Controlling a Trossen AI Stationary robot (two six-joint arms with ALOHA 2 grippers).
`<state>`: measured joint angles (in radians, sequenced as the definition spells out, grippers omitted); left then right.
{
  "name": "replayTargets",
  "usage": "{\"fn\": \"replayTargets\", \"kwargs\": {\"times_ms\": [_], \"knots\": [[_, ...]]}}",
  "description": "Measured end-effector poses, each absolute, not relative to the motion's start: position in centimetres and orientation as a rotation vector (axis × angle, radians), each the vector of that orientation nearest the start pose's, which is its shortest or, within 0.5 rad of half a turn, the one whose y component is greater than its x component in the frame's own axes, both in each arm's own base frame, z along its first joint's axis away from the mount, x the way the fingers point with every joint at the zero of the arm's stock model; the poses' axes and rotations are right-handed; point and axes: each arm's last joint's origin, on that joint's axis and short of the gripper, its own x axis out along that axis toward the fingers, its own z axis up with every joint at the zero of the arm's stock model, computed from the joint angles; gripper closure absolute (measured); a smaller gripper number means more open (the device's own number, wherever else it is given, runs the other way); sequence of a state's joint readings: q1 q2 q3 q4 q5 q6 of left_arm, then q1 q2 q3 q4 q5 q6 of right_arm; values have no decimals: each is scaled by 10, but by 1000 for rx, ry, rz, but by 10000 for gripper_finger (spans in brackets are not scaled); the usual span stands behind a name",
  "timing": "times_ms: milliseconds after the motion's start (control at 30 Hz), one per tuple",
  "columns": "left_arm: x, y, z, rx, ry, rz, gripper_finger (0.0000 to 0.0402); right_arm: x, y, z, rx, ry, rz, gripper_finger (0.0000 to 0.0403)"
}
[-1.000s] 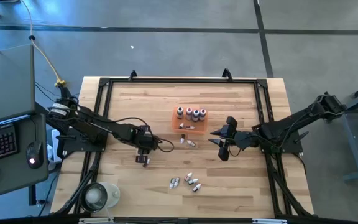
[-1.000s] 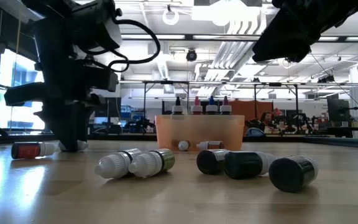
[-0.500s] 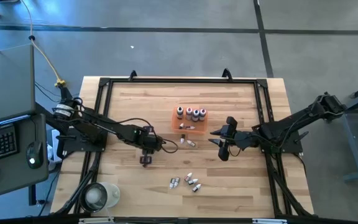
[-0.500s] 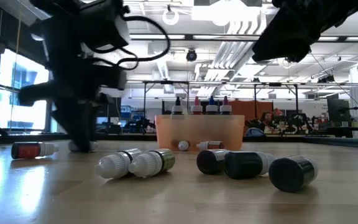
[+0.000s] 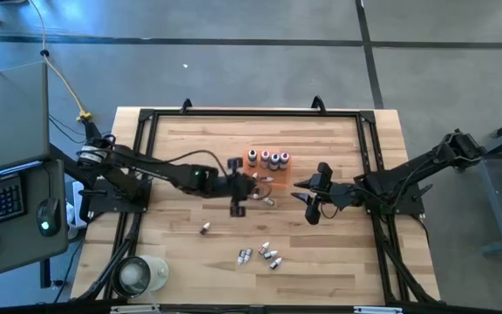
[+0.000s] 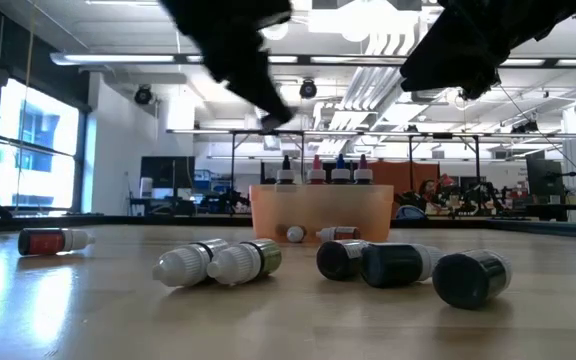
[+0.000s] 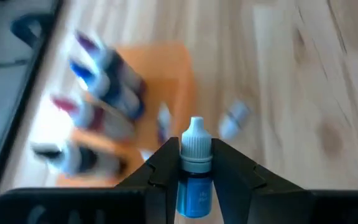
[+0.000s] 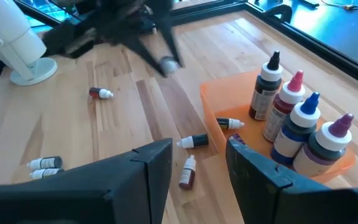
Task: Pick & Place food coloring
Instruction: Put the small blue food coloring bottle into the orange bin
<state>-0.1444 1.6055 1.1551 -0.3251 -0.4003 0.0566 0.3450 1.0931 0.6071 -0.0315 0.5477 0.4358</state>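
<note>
Change: a second ago I had the left gripper point(image 5: 236, 208) low over the left-centre of the table; now it has swung across and hangs raised just beside the orange tray point(image 5: 279, 175).
Carried item: the left wrist view shows a blue-bodied, white-tipped food coloring bottle point(image 7: 195, 167) pinched upright between my left fingers point(image 7: 161, 167), so the grasp has held through the transfer.
Meaning for the task: I judge the pick done and the carry nearly over; what remains is lowering this bottle into the tray and letting go.
Left behind: the red-labelled bottle point(image 5: 205, 228) lies alone on the wood near where the gripper was working.
Tray contents: four bottles point(image 8: 297, 127) stand upright in a row at one end; two more bottles point(image 8: 230, 124) lie on their sides at the tray's near edge.
Loose cluster: five or so bottles point(image 5: 264, 255) lie on the table toward the front edge, well apart from the tray.
Left arm pose: stretched long across the table from its base, wrist lifted clear of the surface.
Right arm: the right gripper point(image 5: 308, 199) waits on the other side of the tray, fingers spread and empty, angled toward it.
Risk: the standing bottles crowd the drop zone, so I would descend into the free end.
</note>
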Motion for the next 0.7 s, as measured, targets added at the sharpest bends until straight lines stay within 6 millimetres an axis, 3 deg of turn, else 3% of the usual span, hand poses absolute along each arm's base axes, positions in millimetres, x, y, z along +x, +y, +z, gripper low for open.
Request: {"fn": "replayTargets", "kwargs": {"times_ms": [200, 433, 600, 700], "knots": [[350, -3, 253, 201, 721, 260, 324, 215, 61, 231, 203, 417, -291, 258], [371, 35, 217, 123, 774, 307, 323, 215, 61, 230, 202, 419, -291, 258], [377, 44, 186, 132, 860, 337, 323, 215, 61, 230, 199, 424, -294, 258], [376, 46, 179, 155, 899, 334, 323, 215, 61, 230, 198, 425, -293, 258]]}}
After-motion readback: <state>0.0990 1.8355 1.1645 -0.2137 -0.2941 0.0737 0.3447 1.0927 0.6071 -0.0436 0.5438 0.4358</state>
